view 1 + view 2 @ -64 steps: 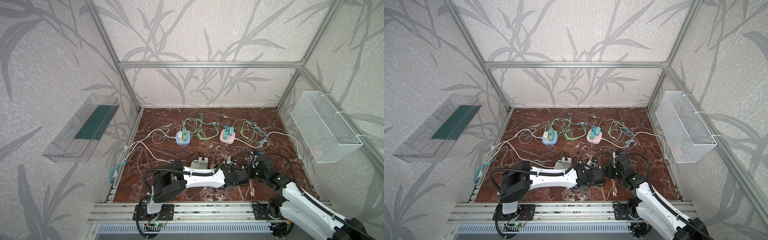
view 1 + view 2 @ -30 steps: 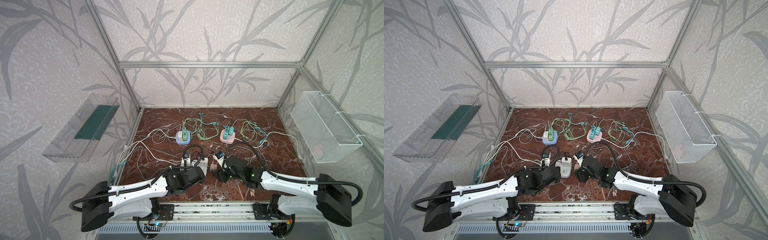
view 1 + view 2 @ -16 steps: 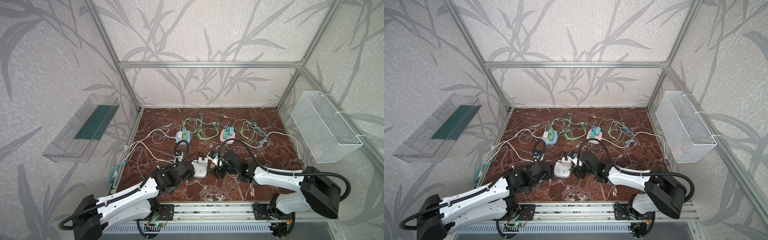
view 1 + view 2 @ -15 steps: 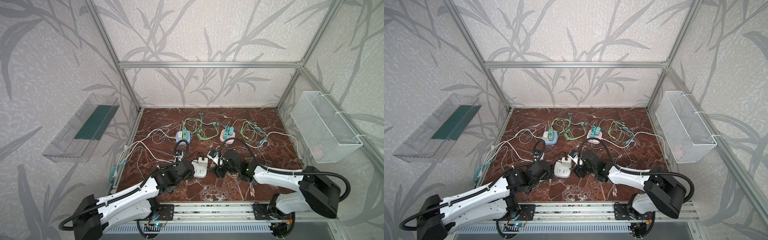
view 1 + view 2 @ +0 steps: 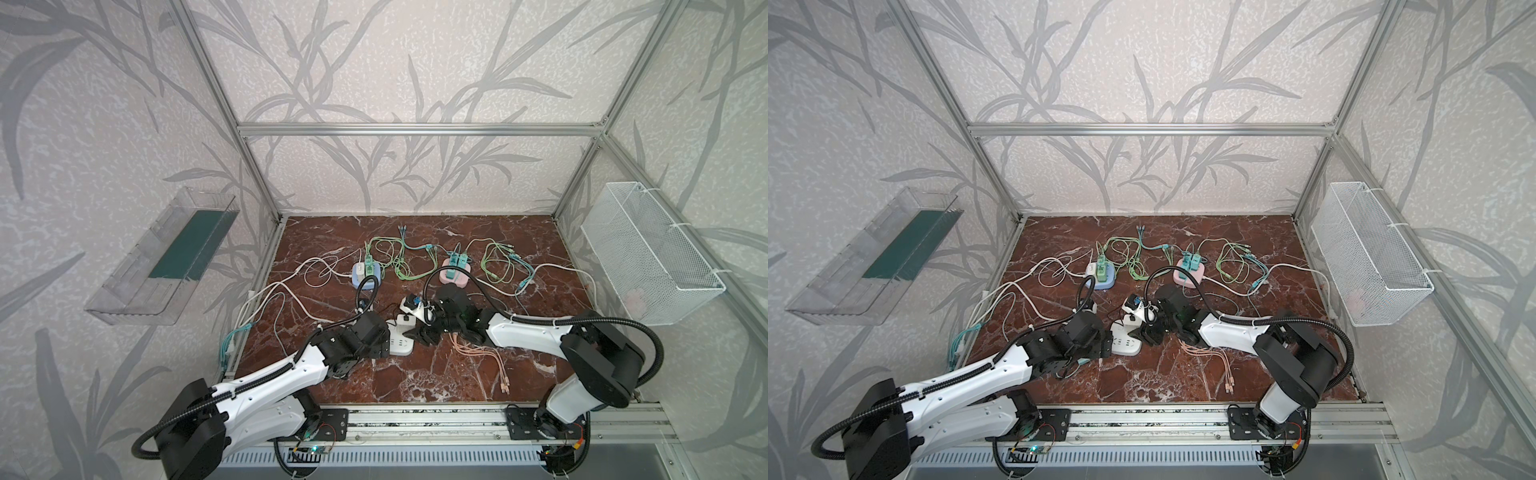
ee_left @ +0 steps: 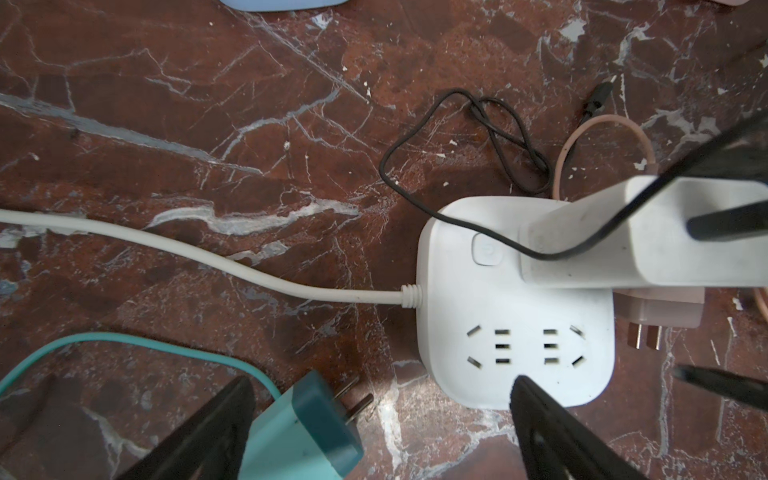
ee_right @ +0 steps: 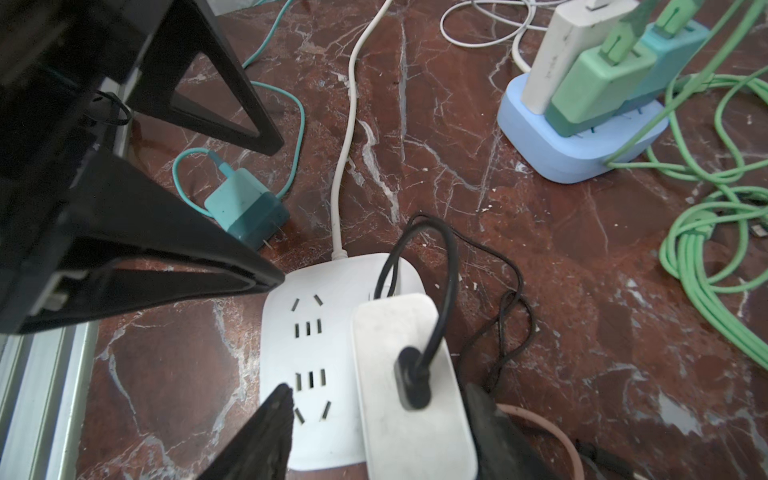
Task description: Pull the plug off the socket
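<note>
- Table (image 5: 415, 386), socket (image 7: 307, 353), plug (image 7: 382, 332). Where is the plug?
- It stands in the socket, near the middle of the table, black cord (image 7: 415, 374) on top.
- Who pulls?
- The right gripper (image 7: 378, 390). Its fingers (image 7: 270, 436) sit open on both sides of the plug. Close them on the flat sides, then pull straight up.
- And the left gripper (image 6: 380, 382)?
- Wide open, one tip by the socket's edge. Push the socket down first.

White socket (image 6: 515, 299), red-brown marbled table (image 6: 208, 124)
</note>
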Controlling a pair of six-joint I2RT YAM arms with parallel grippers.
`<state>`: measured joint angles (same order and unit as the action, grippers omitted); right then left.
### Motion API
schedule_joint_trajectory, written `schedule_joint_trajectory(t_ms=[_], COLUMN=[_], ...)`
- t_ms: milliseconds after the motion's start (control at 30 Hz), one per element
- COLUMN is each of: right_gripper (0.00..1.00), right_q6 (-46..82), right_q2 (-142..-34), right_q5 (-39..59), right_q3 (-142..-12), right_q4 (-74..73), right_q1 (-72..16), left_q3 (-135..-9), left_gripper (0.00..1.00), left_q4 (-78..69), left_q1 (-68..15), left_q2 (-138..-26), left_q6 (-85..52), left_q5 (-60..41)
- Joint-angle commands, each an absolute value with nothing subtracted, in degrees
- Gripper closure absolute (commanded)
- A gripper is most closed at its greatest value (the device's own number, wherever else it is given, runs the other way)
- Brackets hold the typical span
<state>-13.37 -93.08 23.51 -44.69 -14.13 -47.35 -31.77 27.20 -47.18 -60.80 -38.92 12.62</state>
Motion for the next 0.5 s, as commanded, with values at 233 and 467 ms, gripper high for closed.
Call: schedule_joint_trajectory(t_ms=[233,467], right_gripper=[0.45,0.55], right_q6=[-16.4,-16.9], right_q2=[-97.5,-97.5], right_q5=[25.9,25.9], right_q3=[-48.9,-49.7], right_q4=[-11.1,-10.2], right_q1=[-47.3,-46.8], left_q3=[-33.2,-33.1], left_gripper=[0.15,0.22], left_q4=[22.4,19.3], left_q1=[-45.3,-43.3], left_q2=[-66.6,-68.9], left_q6=[-33.8,-33.1], left_q5=[6.6,3.3])
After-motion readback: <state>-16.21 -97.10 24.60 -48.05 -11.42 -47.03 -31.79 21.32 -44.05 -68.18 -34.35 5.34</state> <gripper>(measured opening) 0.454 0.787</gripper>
